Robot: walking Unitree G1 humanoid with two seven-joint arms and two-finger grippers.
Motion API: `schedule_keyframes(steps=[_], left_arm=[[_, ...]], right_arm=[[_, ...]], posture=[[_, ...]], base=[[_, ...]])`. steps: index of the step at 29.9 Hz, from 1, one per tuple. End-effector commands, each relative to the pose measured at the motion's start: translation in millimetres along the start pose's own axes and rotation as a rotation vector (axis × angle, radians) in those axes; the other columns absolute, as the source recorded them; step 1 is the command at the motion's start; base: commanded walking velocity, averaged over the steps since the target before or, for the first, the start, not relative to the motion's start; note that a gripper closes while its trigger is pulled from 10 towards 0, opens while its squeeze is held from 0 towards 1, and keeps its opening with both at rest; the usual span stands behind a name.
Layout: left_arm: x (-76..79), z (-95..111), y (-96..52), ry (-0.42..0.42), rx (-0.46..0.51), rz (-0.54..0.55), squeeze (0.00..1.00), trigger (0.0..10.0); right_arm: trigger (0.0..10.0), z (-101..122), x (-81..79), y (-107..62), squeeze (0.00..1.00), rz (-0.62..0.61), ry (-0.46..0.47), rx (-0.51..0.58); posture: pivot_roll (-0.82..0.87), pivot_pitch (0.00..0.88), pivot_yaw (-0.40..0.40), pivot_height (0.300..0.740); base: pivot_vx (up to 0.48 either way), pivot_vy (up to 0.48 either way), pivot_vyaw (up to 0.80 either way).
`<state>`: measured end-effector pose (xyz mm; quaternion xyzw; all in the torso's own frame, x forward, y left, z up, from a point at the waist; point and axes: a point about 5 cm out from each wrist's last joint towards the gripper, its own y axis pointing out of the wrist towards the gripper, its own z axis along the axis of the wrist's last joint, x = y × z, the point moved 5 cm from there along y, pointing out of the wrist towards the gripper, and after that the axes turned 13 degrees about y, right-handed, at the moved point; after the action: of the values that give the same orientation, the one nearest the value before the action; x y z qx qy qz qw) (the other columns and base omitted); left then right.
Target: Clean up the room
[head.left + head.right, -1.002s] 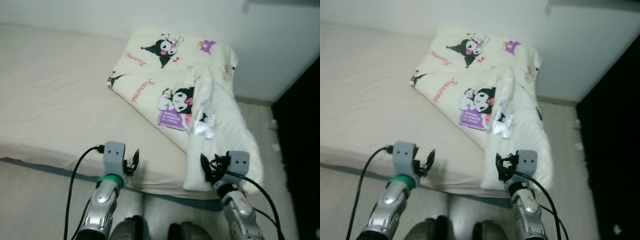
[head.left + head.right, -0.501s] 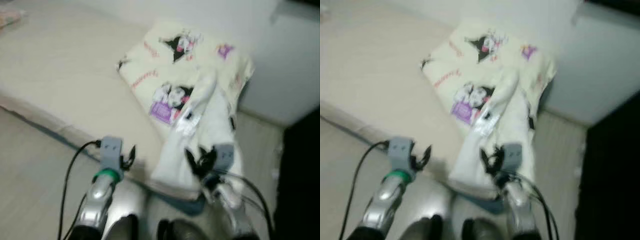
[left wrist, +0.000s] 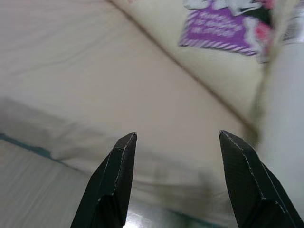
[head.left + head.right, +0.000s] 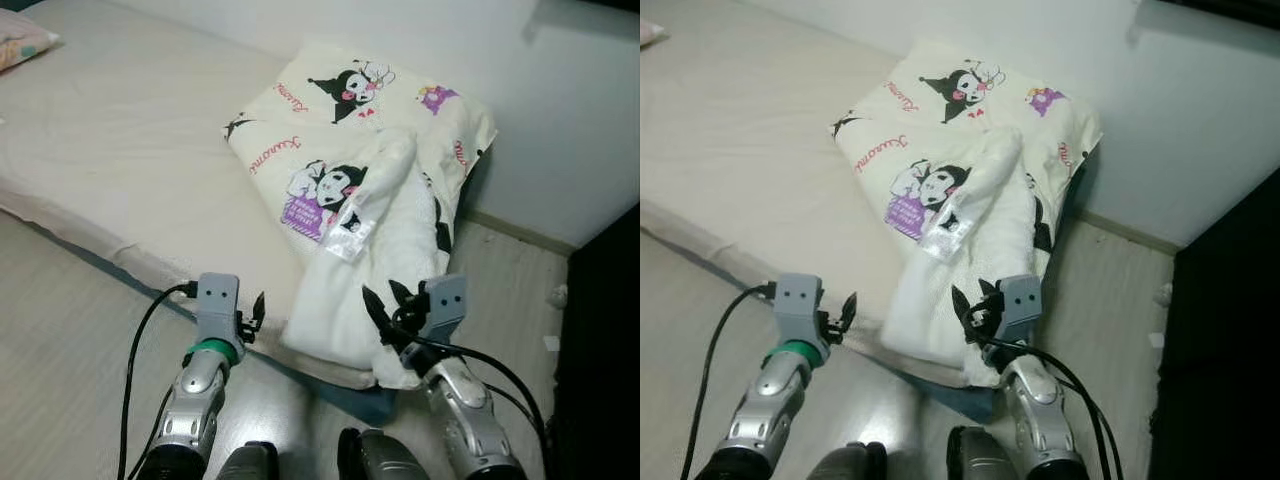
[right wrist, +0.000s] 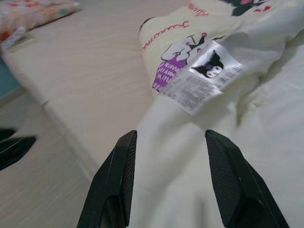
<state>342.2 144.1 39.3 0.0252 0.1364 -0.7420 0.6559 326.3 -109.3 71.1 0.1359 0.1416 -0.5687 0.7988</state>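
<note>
View has swung left since a second ago; folded blanket on bed about as far as before. Left gripper and right gripper released, empty: approach under way.

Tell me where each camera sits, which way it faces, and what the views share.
Left and right eye views: on the head, looking down at the mattress and folded blanket; both silver arms show.
Left wrist view: along the open left gripper toward the mattress edge.
Right wrist view: along the open right gripper toward the blanket's label.
Shared: all views show the blanket and mattress.
</note>
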Motion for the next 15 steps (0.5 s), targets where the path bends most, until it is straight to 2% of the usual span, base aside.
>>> schedule_keyframes(steps=[1,4,5,7,8,10,11,12,14,15], left_arm=[[-3.5,-10,-4.0,0.001,-0.032,0.014,0.0,10.0],[-0.2,-4,-3.4,-0.01,-0.001,0.002,0.0,10.0],[-0.2,-4,-3.4,-0.01,-0.001,0.002,0.0,10.0],[5.7,5,-4.4,-0.03,0.053,-0.031,0.0,10.0],[5.7,5,-4.4,-0.03,0.053,-0.031,0.0,10.0],[9.5,13,-5.4,-0.04,0.092,-0.055,0.0,10.0],[9.5,13,-5.4,-0.04,0.092,-0.055,0.0,10.0],[11.4,16,-5.3,-0.044,0.108,-0.067,0.0,10.0],[11.4,16,-5.3,-0.044,0.108,-0.067,0.0,10.0],[13.5,20,-4.8,-0.045,0.12,-0.081,0.0,10.0]], right_arm=[[10.0,12,11.4,-3.3,0.0,-0.088,-0.034,0.075],[10.0,34,30.5,-9.7,0.0,-0.215,-0.106,0.183],[10.0,34,30.5,-9.7,0.0,-0.215,-0.106,0.183],[10.0,54,46.3,-18.5,0.0,-0.312,-0.144,0.271],[10.0,54,46.3,-18.5,0.0,-0.312,-0.144,0.271],[10.0,68,58.3,-24.7,0.0,-0.377,-0.141,0.326],[10.0,68,58.3,-24.7,0.0,-0.377,-0.141,0.326],[10.0,74,65.3,-25.9,0.0,-0.405,-0.126,0.338],[10.0,74,65.3,-25.9,0.0,-0.405,-0.126,0.338],[10.0,81,71.3,-25.5,0.0,-0.422,-0.126,0.344]], posture=[[0.04,0.13,0.042,0.735],[0.03,0.132,0.047,0.735],[0.03,0.132,0.047,0.735],[0.03,0.132,0.051,0.735],[0.03,0.132,0.051,0.735],[0.03,0.132,0.052,0.735],[0.03,0.132,0.052,0.735],[0.02,0.131,0.053,0.735],[0.02,0.131,0.053,0.735],[0.02,0.13,0.054,0.735]], base=[[0.0,0.0,0.0],[0.0,0.0,0.0],[0.0,0.0,0.0],[0.0,0.0,0.0],[0.0,0.0,0.0],[0.0,0.0,0.0],[0.0,0.0,0.0],[0.0,0.0,0.0],[0.0,0.0,0.0],[0.0,0.0,0.0]])
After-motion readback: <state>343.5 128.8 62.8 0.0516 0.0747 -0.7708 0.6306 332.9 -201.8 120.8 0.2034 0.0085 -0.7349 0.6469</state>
